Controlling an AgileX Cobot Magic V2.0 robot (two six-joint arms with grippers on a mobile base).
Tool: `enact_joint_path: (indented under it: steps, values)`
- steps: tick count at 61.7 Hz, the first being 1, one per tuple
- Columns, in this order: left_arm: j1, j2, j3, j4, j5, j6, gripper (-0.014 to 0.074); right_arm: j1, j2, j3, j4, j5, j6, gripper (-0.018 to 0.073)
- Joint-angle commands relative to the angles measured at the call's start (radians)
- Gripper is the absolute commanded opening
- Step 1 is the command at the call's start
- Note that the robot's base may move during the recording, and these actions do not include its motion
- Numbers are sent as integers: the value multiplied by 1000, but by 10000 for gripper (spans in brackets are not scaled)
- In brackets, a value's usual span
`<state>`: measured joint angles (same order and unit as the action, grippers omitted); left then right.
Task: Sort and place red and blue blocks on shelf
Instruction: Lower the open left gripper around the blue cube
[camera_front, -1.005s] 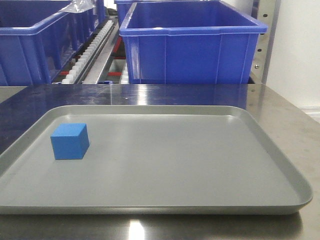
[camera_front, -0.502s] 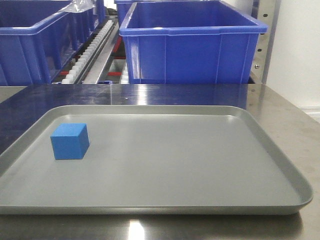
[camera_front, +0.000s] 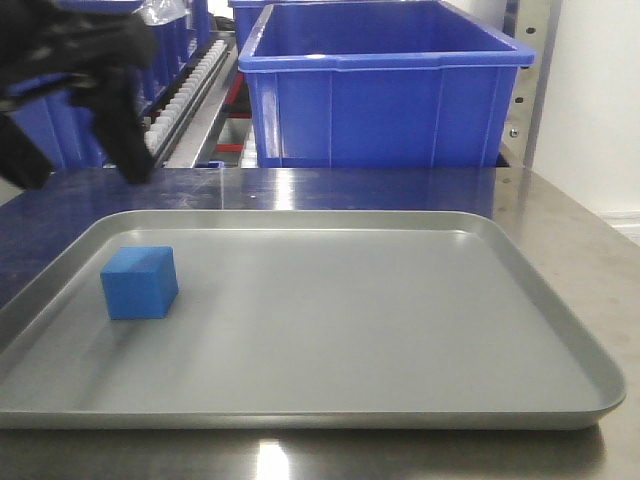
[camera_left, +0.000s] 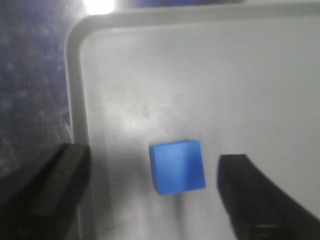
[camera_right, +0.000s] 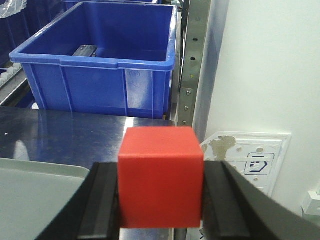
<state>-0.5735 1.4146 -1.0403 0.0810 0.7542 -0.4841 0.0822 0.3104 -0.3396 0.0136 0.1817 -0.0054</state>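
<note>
Left wrist view: blue block (camera_left: 177, 166) flat, slightly skewed, between parted fingers (camera_left: 252, 200)

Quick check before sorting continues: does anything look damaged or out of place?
Only the white wall plate has a brownish blotch at its upper-left corner. The blue block sits flat on the tray.
</note>
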Motion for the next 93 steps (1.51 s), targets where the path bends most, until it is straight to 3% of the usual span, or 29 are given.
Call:
enact_joint_path:
  steps: [1,13,22,44,93]
  values:
    - [-26,33,-101,18,73,-69,671,-6,3,-28,-6,-87,-6,121]
    - [-46,148,-274,-9,295,-147,671,-6,3,-28,-6,-87,-6,121]
    - [-46,212,-354,6,378,-165,671,-6,3,-28,-6,-87,-6,121]
    - [-91,282,-363,13,389,-170,671,-6,3,-28,-6,-87,-6,121]
    - [-66,285,-284,7,300,-170,671,-6,3,-28,-6,-87,-6,121]
